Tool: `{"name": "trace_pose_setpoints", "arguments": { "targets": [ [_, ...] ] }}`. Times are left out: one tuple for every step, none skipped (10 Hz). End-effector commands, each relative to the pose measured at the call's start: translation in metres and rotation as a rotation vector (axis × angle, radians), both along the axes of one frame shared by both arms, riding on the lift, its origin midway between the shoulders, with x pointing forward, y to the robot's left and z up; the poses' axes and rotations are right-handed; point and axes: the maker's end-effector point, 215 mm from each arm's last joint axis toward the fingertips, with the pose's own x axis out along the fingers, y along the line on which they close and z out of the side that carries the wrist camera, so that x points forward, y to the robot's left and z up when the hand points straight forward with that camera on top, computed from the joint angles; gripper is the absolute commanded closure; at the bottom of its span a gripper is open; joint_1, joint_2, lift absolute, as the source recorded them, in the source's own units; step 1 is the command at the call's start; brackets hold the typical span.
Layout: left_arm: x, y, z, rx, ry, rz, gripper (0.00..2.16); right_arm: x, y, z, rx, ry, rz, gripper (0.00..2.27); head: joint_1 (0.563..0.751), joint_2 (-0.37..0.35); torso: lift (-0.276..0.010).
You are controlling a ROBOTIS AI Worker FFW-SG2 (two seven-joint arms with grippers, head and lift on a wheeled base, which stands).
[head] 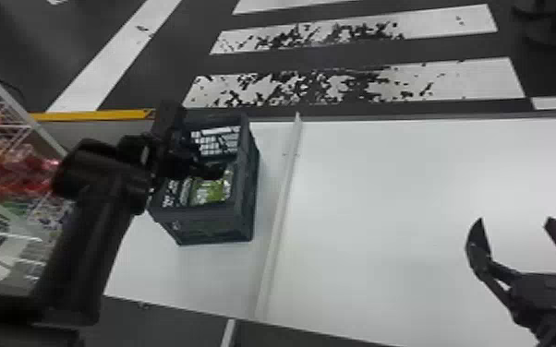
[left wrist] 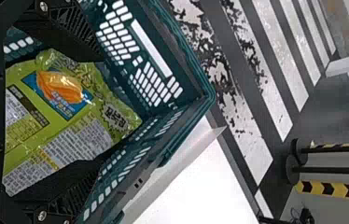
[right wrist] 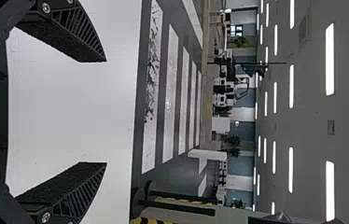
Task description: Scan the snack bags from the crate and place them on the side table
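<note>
The left gripper (left wrist: 102,112) is inside the crate (head: 212,228), fingers apart, probably to straddle the snack bag (left wrist: 60,121); the right gripper (right wrist: 106,112) (also spread) hangs over the table (head: 383,194).

The left hand (head: 211,170) tilts downward with fingers parted, and the right hand (head: 514,221) gapes wide.

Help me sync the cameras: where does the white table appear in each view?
Head view: white table under the crate, spreading right.
Left wrist view: white table beyond the crate's wall.
Right wrist view: white table framed by the open right gripper.
Shared landmark: white floor stripes.
</note>
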Motion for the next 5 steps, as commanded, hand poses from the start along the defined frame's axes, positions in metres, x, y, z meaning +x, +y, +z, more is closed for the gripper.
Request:
{"name": "trace_pose_setpoints", "arguments": {
  "targets": [
    [0.002, -0.007, -0.012, 0.016, 0.044, -0.019, 0.10, 0.001, -0.001, -0.002, -0.002, 0.003, 0.002, 0.09, 0.695, 0.250, -0.050],
    [-0.003, -0.008, -0.022, 0.021, 0.079, -0.032, 0.10, 0.002, -0.003, -0.004, -0.001, 0.006, 0.002, 0.10, 0.695, 0.241, -0.050],
    [-0.008, -0.007, -0.033, 0.032, 0.114, -0.042, 0.10, 0.003, -0.004, -0.006, 0.007, 0.012, -0.001, 0.10, 0.695, 0.235, -0.050],
    [-0.014, -0.002, -0.042, 0.054, 0.139, -0.043, 0.10, 0.004, -0.003, -0.007, 0.007, 0.012, 0.003, 0.10, 0.695, 0.234, -0.050],
    [-0.020, 0.002, -0.050, 0.070, 0.159, -0.041, 0.10, 0.004, 0.000, -0.009, 0.009, 0.013, 0.008, 0.10, 0.695, 0.237, -0.050]
  ]
}}
